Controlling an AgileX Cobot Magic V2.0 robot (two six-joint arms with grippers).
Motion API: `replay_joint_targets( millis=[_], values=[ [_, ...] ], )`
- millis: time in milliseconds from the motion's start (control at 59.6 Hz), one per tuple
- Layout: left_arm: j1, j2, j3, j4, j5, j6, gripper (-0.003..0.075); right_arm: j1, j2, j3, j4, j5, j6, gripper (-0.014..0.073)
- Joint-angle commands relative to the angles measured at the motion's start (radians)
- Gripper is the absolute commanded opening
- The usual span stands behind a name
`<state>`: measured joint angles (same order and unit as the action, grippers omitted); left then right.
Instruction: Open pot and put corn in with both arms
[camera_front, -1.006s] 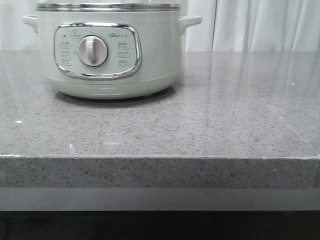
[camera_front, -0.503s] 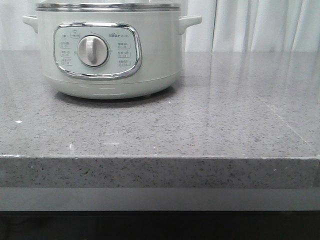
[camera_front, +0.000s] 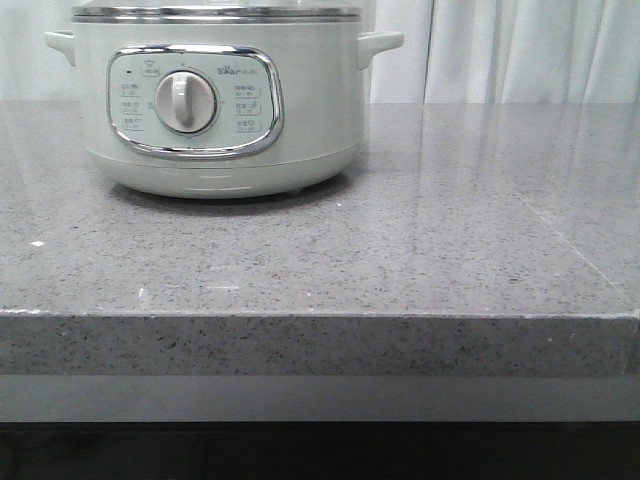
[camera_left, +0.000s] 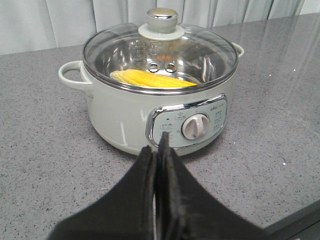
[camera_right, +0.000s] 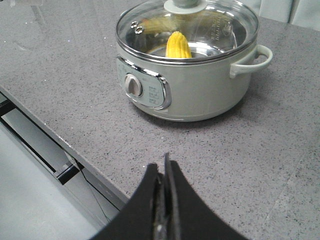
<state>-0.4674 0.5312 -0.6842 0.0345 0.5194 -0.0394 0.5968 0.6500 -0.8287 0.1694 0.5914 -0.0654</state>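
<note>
Both sets of jaws are pressed together, holding nothing: the left gripper and right gripper hover above the grey speckled counter, apart from the pot. Inside it, under the closed glass lid, lies the corn. Pale curtains hang behind.

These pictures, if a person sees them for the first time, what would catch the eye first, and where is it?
The eye goes first to the pot, large and pale, standing on the grey stone counter, to the left in the front view. Next comes the bright yellow corn lying inside it under the glass lid, which is on. Both the left gripper and the right gripper are shut and empty, hanging short of the pot.
</note>
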Motion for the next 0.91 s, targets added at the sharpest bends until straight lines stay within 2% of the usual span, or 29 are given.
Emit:
replay_joint_targets(
  millis=[0,184,302,436,637,755,889],
  values=[
    [-0.002,0.004,-0.025,-0.009,-0.084,0.000,-0.0020,-0.003,-0.001,-0.028,0.002,-0.069,-0.003,-0.0067],
    [0.004,-0.037,0.031,0.048,-0.152,0.000,-0.0020,-0.003,-0.001,-0.028,0.002,-0.067,-0.003,-0.0067],
    [0.079,-0.109,0.133,0.048,-0.233,-0.006,-0.0020,-0.003,-0.001,-0.028,0.002,-0.068,-0.003,-0.0067],
    [0.209,-0.241,0.315,-0.021,-0.360,-0.011,-0.0020,-0.003,-0.001,-0.028,0.002,-0.068,-0.003,-0.0067],
    [0.358,-0.419,0.511,-0.087,-0.399,-0.011,-0.0020,-0.003,-0.001,-0.028,0.002,-0.068,-0.003,-0.0067],
    [0.405,-0.487,0.585,-0.099,-0.413,-0.011,-0.0020,-0.003,-0.001,-0.028,0.002,-0.068,-0.003,-0.0067],
    [0.409,-0.535,0.642,-0.100,-0.462,-0.011,-0.0020,-0.003,-0.001,-0.028,0.002,-0.068,-0.003,-0.0067]
  ],
)
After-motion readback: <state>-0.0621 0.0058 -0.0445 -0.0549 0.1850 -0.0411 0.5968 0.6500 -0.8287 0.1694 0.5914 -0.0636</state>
